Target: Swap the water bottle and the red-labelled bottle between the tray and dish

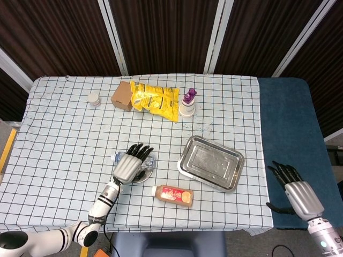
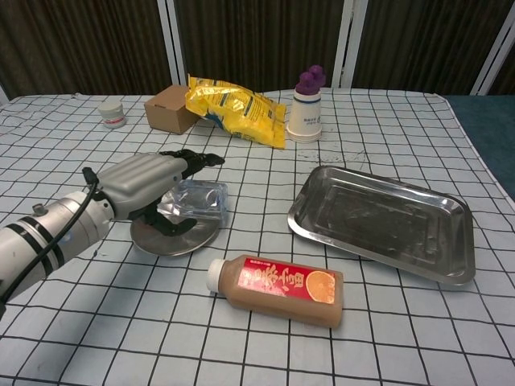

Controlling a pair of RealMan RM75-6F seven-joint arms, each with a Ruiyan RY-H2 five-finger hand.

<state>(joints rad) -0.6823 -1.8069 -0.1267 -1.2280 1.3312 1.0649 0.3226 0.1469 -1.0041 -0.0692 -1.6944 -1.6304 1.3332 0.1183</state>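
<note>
A clear water bottle [image 2: 199,202] lies on its side across the small round metal dish [image 2: 174,240], its cap end pointing left [image 1: 114,157]. My left hand [image 2: 150,180] lies over the bottle with its fingers stretched out straight above it and the thumb below at the dish side. The red-labelled bottle [image 2: 278,288] of brown drink lies on the cloth in front of the dish, cap to the left. To the right sits the rectangular metal tray [image 2: 451,261], with nothing in it. Off the table's right edge, my right hand [image 1: 297,191] hangs with fingers apart, holding nothing.
At the back of the checked table stand a cardboard box [image 1: 121,96], a yellow snack bag [image 1: 155,100], a white cup with a purple top [image 1: 187,103] and a small white jar [image 1: 94,99]. A blue surface [image 1: 289,123] adjoins the table's right side.
</note>
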